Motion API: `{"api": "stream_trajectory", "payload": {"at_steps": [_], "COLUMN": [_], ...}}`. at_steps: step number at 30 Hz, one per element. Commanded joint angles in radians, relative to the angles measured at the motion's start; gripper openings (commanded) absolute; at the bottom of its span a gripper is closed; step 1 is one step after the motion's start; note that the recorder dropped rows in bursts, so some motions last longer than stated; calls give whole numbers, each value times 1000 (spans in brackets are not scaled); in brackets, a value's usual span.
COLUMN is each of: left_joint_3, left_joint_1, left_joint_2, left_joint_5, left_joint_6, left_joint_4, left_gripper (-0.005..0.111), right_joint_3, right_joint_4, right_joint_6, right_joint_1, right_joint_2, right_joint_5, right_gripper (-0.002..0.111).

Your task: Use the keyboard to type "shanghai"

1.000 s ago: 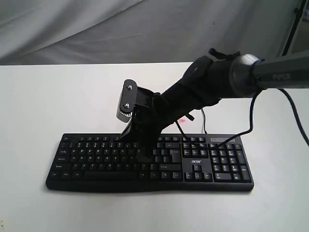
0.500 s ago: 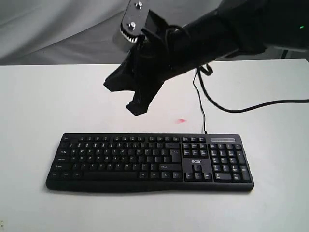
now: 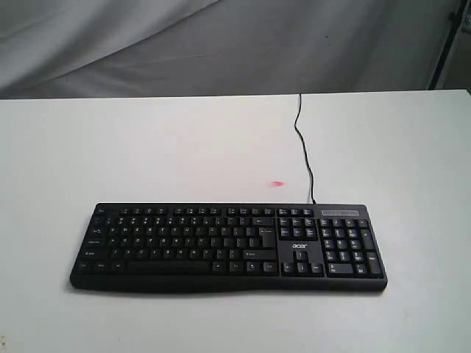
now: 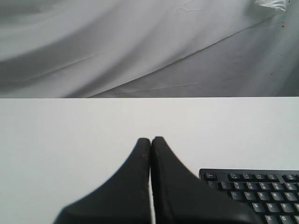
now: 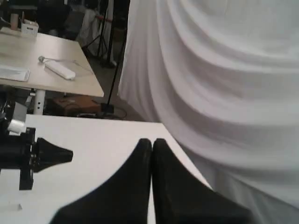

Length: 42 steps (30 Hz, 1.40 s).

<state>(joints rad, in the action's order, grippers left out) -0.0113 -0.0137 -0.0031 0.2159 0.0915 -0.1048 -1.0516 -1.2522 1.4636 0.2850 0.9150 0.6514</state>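
Observation:
The black keyboard (image 3: 228, 246) with white legends and an acer logo lies flat near the table's front, its thin cable (image 3: 303, 154) running to the back edge. No arm shows in the exterior view. In the left wrist view my left gripper (image 4: 151, 139) is shut with nothing held, above the white table, and a corner of the keyboard (image 4: 254, 191) shows beside it. My right gripper (image 5: 151, 141) is also shut and empty, raised over the table's edge near the white curtain; the keyboard is out of its view.
A small pink mark (image 3: 277, 184) sits on the white table (image 3: 147, 154) behind the keyboard. A grey-white curtain (image 3: 221, 44) hangs at the back. The right wrist view shows a black arm part (image 5: 32, 156) and a wooden desk (image 5: 46, 70) beyond.
The right arm, which was pressing on the keyboard's middle a second ago, lifted up and away and has left the exterior view. The keyboard has not moved.

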Motion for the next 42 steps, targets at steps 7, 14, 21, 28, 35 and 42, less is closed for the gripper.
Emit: {"api": "stream_trajectory", "payload": {"at_steps": [7,14,21,28,35,42], "left_joint_3": [1,1,1,1,1,1], "left_joint_1": [4,4,4,4,4,4], "left_joint_2": [3,3,3,3,3,3], "left_joint_5": [-3,-3,-3,-3,-3,-3], "left_joint_6": [-1,-1,-1,-1,-1,-1], "left_joint_4": [-4,-4,-4,-4,-4,-4], "left_gripper": [1,1,1,1,1,1], "right_joint_3": [7,7,7,7,7,58], "right_joint_4": [-11,69,665,1208,1309,1313], "right_joint_6": [-2,-6,-457,-1038,-1150,-1294], "right_joint_1": [-5,-5,-5,-22,-187,-310], "right_joint_2": [-237,-387,-597,-685,-737,-792], "right_joint_5": [-19,-210,-242,-152,-84,-92], "right_gripper": [0,0,0,0,0,0]}}
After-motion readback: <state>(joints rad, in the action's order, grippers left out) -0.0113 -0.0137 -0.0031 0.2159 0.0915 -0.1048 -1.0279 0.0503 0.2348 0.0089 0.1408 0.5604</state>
